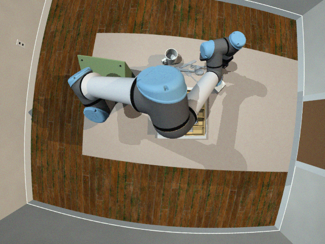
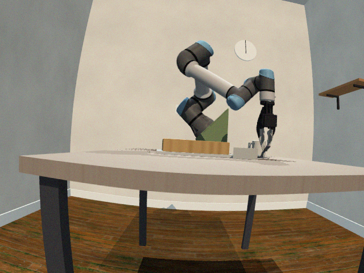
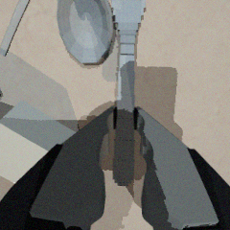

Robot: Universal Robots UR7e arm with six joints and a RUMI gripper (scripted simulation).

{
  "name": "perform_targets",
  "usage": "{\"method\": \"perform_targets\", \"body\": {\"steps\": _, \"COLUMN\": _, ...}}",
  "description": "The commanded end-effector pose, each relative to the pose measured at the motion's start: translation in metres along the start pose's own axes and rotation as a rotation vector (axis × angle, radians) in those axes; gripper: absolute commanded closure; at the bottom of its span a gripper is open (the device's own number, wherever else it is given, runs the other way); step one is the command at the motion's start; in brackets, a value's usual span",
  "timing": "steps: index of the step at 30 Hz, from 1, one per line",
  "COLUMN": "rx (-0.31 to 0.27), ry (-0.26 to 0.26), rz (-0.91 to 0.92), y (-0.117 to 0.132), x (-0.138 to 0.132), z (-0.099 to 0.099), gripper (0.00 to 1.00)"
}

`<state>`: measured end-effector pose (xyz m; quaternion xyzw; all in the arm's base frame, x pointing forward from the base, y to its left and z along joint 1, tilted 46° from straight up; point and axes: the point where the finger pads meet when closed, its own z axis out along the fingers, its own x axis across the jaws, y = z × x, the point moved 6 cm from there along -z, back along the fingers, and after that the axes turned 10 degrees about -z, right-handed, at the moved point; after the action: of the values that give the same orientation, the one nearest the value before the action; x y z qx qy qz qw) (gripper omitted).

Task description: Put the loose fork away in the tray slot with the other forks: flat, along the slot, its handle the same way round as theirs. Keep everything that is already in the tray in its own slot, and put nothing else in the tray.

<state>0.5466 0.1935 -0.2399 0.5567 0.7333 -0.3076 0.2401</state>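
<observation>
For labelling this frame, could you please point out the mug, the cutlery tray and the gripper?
mug (image 1: pixel 171 55): top view, on its rim.
cutlery tray (image 2: pixel 195 146): exterior view, on its wooden side wall.
gripper (image 3: pixel 125 114): wrist view, between the fingertips.

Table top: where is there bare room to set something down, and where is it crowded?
Bare: the table right of the tray, and the near strip in front of it. Crowded: the far edge, where the mug, loose cutlery and the gripper, shut on a utensil handle, cluster.

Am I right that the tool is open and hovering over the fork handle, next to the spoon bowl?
Not quite: the tool is shut on the fork handle, not open above it. The wrist view shows both fingers pinching the handle, with the spoon bowl lying just beside it.
</observation>
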Motion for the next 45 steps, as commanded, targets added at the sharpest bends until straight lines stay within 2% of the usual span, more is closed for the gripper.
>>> {"method": "perform_targets", "body": {"steps": 1, "rx": -0.004, "ry": 0.001, "rz": 0.002, "y": 0.002, "x": 0.000, "z": -0.030, "gripper": 0.97}}
{"method": "perform_targets", "body": {"steps": 3, "rx": -0.004, "ry": 0.001, "rz": 0.002, "y": 0.002, "x": 0.000, "z": -0.039, "gripper": 0.97}}
{"method": "perform_targets", "body": {"steps": 5, "rx": -0.004, "ry": 0.001, "rz": 0.002, "y": 0.002, "x": 0.000, "z": -0.039, "gripper": 0.97}}
{"method": "perform_targets", "body": {"steps": 20, "rx": -0.004, "ry": 0.002, "rz": 0.002, "y": 0.001, "x": 0.000, "z": -0.097, "gripper": 0.97}}
{"method": "perform_targets", "body": {"steps": 32, "rx": -0.004, "ry": 0.002, "rz": 0.002, "y": 0.001, "x": 0.000, "z": -0.114, "gripper": 0.97}}
{"method": "perform_targets", "body": {"steps": 45, "rx": -0.001, "ry": 0.000, "rz": 0.000, "y": 0.000, "x": 0.000, "z": -0.113, "gripper": 0.97}}
